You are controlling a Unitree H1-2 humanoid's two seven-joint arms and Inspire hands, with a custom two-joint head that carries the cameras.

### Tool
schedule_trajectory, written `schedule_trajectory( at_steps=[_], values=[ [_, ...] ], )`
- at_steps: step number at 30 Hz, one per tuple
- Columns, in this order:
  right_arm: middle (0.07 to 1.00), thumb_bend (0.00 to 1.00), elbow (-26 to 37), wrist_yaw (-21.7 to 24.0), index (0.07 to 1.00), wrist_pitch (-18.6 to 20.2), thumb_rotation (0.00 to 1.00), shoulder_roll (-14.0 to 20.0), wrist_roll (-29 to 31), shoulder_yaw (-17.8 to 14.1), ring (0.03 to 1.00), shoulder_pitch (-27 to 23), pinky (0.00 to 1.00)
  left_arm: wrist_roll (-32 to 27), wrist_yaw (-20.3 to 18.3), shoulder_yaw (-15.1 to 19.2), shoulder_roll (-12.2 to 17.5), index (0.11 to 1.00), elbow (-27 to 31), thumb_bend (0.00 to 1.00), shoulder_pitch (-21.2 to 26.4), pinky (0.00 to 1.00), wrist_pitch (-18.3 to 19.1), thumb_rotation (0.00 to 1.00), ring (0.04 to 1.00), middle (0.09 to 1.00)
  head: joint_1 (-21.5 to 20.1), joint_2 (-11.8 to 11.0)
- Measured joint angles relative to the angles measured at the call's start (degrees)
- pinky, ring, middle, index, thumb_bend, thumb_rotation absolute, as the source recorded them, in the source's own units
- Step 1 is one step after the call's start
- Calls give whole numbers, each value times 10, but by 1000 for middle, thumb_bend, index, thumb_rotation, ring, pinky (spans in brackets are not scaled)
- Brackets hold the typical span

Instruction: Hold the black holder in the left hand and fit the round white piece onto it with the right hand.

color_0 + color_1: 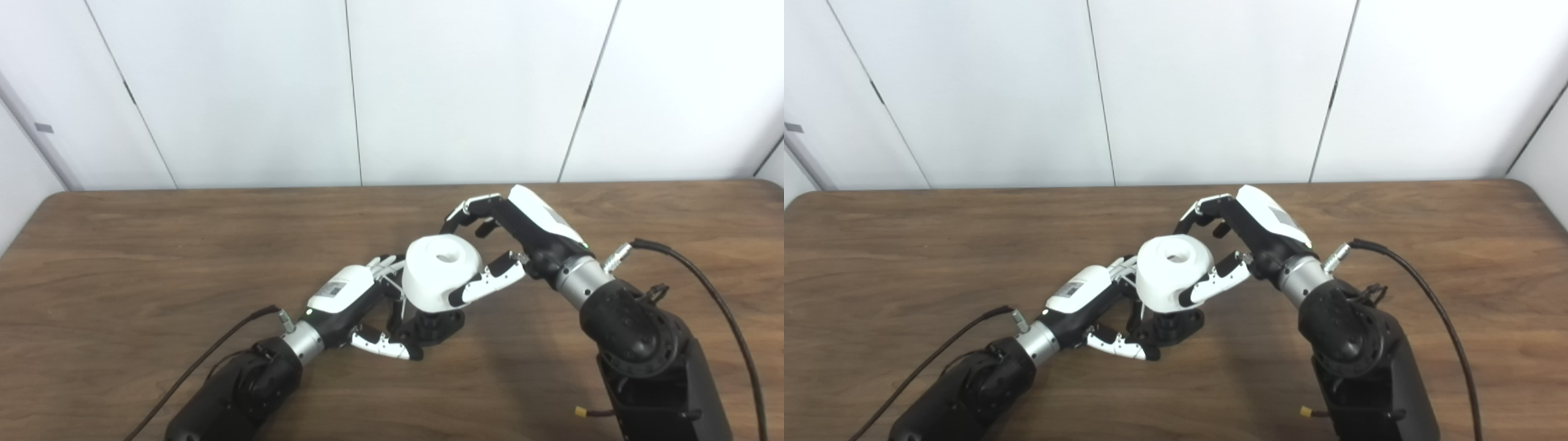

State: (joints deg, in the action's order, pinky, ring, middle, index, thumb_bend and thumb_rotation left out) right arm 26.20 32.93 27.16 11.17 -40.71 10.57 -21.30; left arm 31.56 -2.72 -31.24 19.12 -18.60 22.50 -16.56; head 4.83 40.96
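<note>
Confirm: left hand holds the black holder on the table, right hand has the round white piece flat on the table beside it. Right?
Not quite. The right hand holds the round white piece on top of the black holder, not flat on the table; the left eye view shows it. The left hand does grip the holder.

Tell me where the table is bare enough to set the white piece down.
Bare table left of the left hand, and behind and right of the right hand. Crowded at centre around the black holder and round white piece.
</note>
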Motion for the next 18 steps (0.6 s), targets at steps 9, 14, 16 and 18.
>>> schedule_trajectory(
  at_steps=[9, 14, 16, 18],
  values=[
    [733, 523, -11, -37, 478, -1, 133, 3, -2, 4, 777, 0, 692, 0, 0, 0, 1, 484, 0, 524, 0, 1000, -1, 68, 1000, 955, -2, 1],
    [732, 523, -20, -44, 478, -4, 133, 6, -1, 8, 775, -1, 699, 0, 0, 1, 1, 483, 0, 524, 0, 1000, -1, 66, 1000, 955, -2, 4],
    [732, 523, -24, -44, 478, -5, 133, 10, -1, 11, 773, -1, 699, 0, 0, 1, 1, 483, 1, 524, 0, 1000, -1, 65, 1000, 955, -2, 4],
    [733, 523, -25, -44, 478, -5, 133, 15, -1, 12, 771, -1, 694, 0, 0, 1, 1, 483, 1, 524, 0, 1000, -1, 65, 1000, 954, -3, 5]
  ],
)
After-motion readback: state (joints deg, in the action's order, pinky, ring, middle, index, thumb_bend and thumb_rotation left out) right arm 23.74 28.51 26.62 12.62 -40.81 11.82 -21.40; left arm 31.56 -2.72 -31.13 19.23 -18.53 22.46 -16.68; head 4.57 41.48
